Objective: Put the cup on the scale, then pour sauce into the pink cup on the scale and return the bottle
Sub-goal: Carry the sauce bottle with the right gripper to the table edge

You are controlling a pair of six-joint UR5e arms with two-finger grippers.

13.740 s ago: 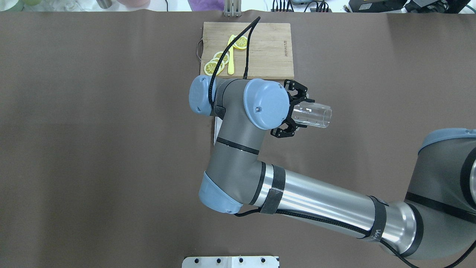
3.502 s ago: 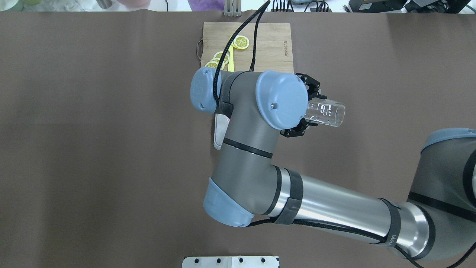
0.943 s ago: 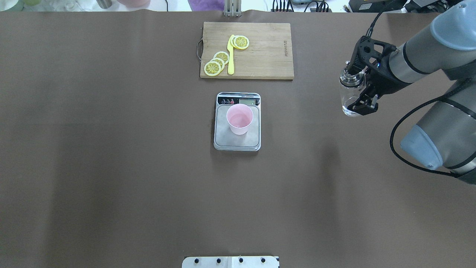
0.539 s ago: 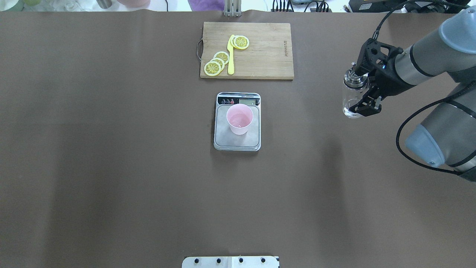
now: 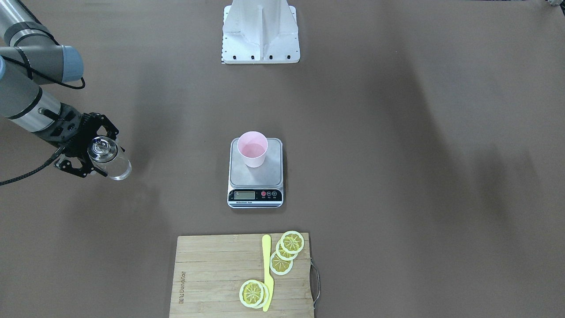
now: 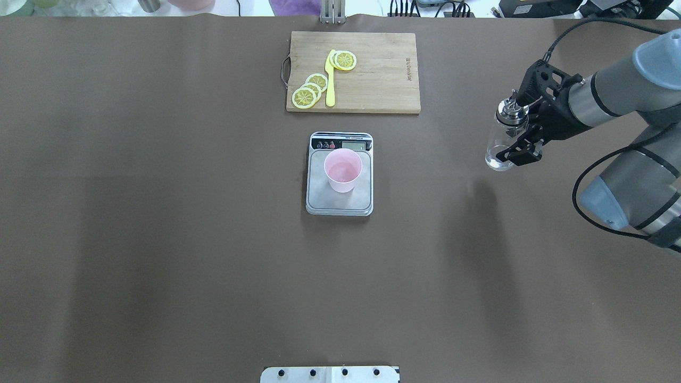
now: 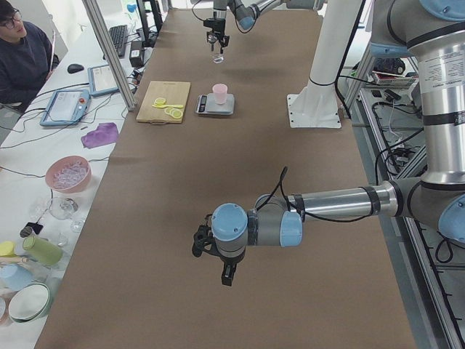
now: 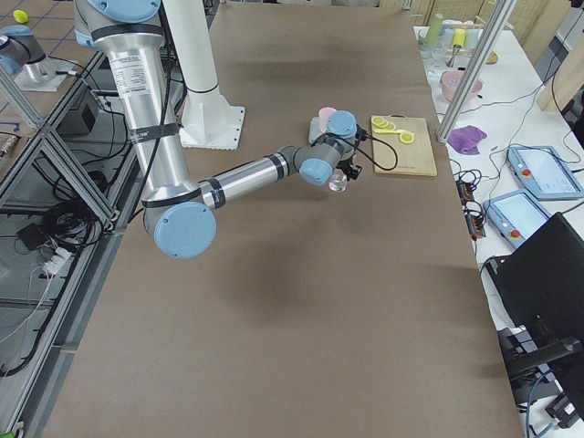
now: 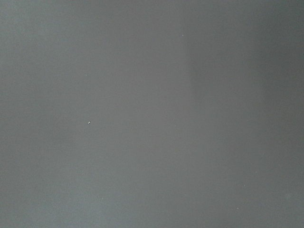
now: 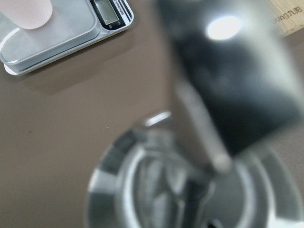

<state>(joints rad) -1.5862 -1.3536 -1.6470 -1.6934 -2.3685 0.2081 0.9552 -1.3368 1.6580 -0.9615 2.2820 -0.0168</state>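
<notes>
The pale pink cup (image 6: pixel 343 170) stands upright on the steel scale (image 6: pixel 319 199) at the table's middle; both also show in the front view, cup (image 5: pixel 252 149) on scale (image 5: pixel 273 174). Far to the right, my right gripper (image 6: pixel 524 127) is shut on the clear glass bottle (image 6: pixel 500 143), which stands nearly upright with its metal spout cap on top. I cannot tell whether its base touches the table. The front view shows that bottle (image 5: pixel 109 159) in the same grip. My left gripper (image 7: pixel 226 275) appears only in the exterior left view, low over bare table; it is open.
A bamboo cutting board (image 6: pixel 383 74) with lemon slices (image 6: pixel 310 90) and a yellow knife (image 6: pixel 330 80) lies beyond the scale. The white robot base plate (image 5: pixel 260 31) sits at the near edge. A person (image 7: pixel 22 51) sits beside the table's far end.
My right arm has carried the bottle from its tipped position over the scale out to the right and turned it upright. In the last second it shifted slightly right.
</notes>
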